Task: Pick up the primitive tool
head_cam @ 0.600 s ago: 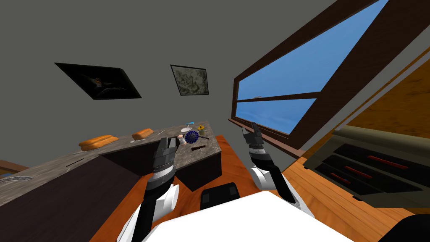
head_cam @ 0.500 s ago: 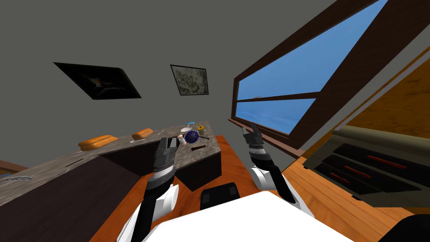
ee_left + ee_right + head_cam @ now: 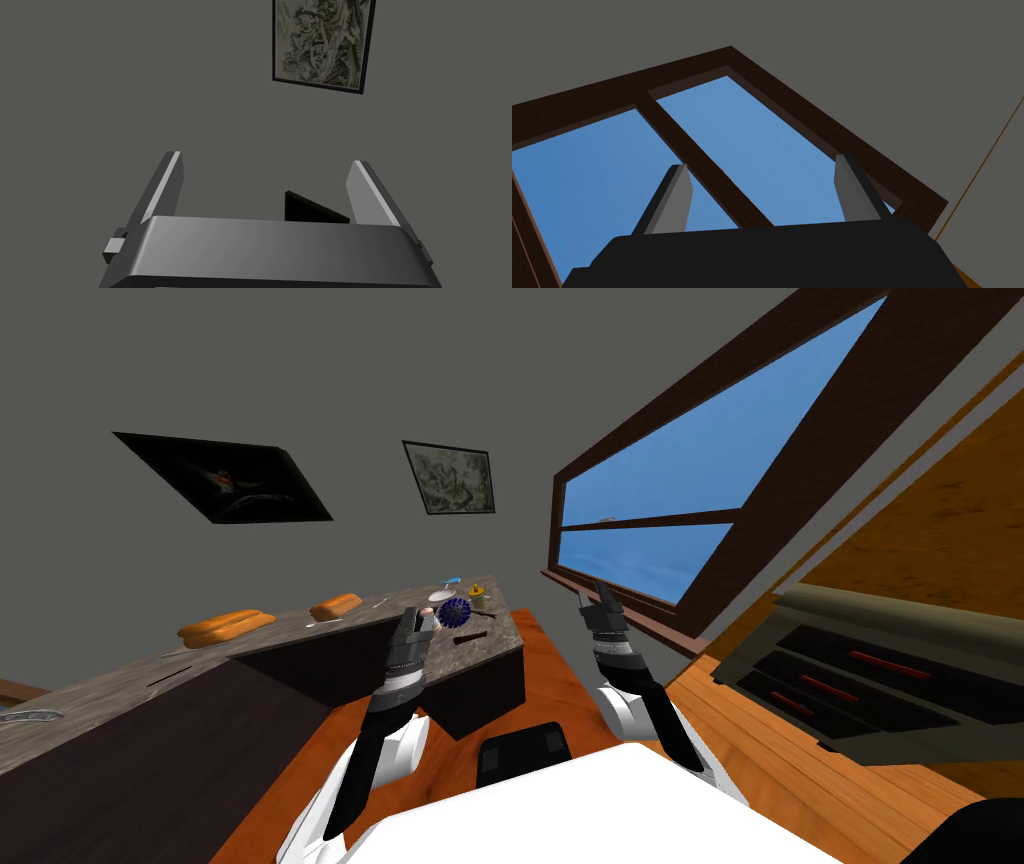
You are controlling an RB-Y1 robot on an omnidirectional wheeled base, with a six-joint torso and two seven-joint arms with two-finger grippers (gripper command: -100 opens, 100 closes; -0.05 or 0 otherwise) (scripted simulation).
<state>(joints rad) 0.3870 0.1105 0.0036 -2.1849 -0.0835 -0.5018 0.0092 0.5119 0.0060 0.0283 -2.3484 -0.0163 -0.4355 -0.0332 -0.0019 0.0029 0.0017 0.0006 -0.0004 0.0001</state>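
The head camera sits above the chest, rolled, and looks forward and down over the surface (image 3: 470,658), close enough to take in both arms. The left wrist camera looks along the left claw (image 3: 267,160), up at the grey wall (image 3: 125,75) and the framed picture (image 3: 322,45), which the head view shares. The right wrist camera looks past the right claw (image 3: 762,162) at the window (image 3: 752,135), which is also in the head view
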